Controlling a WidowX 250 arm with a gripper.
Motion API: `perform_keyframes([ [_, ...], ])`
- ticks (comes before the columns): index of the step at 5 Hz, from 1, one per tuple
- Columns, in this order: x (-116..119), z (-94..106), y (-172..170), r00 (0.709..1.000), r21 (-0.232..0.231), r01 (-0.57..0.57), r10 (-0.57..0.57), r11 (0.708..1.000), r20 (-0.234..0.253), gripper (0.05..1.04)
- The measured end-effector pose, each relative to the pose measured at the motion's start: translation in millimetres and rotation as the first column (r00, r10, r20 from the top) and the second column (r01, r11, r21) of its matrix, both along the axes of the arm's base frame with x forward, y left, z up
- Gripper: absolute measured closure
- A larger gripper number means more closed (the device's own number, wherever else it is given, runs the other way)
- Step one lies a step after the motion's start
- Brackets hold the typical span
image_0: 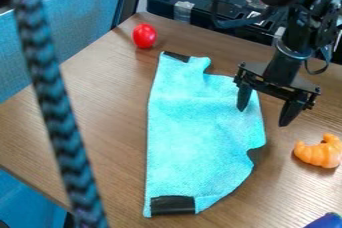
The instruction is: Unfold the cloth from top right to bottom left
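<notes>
fingers (289, 113) spread wide open, i have one over the turquoise cloth's (200, 142) upper right edge, the other beyond it above the worktop (110, 122).

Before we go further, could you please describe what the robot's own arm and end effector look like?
The arm is black, with rounded joints and a shiny metallic ring near its wrist. A black cable curves beside it. The end effector is also black, with a wide crosspiece and two fingers that narrow toward their tips.
</notes>
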State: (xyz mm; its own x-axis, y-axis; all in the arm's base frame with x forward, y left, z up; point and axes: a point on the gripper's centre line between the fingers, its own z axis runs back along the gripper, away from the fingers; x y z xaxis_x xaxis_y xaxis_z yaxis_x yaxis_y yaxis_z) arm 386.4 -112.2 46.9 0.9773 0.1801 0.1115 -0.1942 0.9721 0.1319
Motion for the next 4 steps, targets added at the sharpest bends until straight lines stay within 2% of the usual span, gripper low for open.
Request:
perform_keyframes([
  [1, 1.0, -2.8, -0.7, 1.0, -0.008, -0.003, 0.003, 1.0, 0.014, 0.407],
  [2, -1.2, -5.4, -1.2, 1.0, -0.012, 0.004, -0.004, 1.0, 0.006, 0.71],
  [3, -5.5, -8.5, -1.3, 1.0, -0.019, 0.012, -0.012, 1.0, -0.005, 0.927],
  [4, -9.0, -0.7, -2.7, 1.0, -0.04, 0.023, -0.023, 0.999, 0.009, 1.026],
])
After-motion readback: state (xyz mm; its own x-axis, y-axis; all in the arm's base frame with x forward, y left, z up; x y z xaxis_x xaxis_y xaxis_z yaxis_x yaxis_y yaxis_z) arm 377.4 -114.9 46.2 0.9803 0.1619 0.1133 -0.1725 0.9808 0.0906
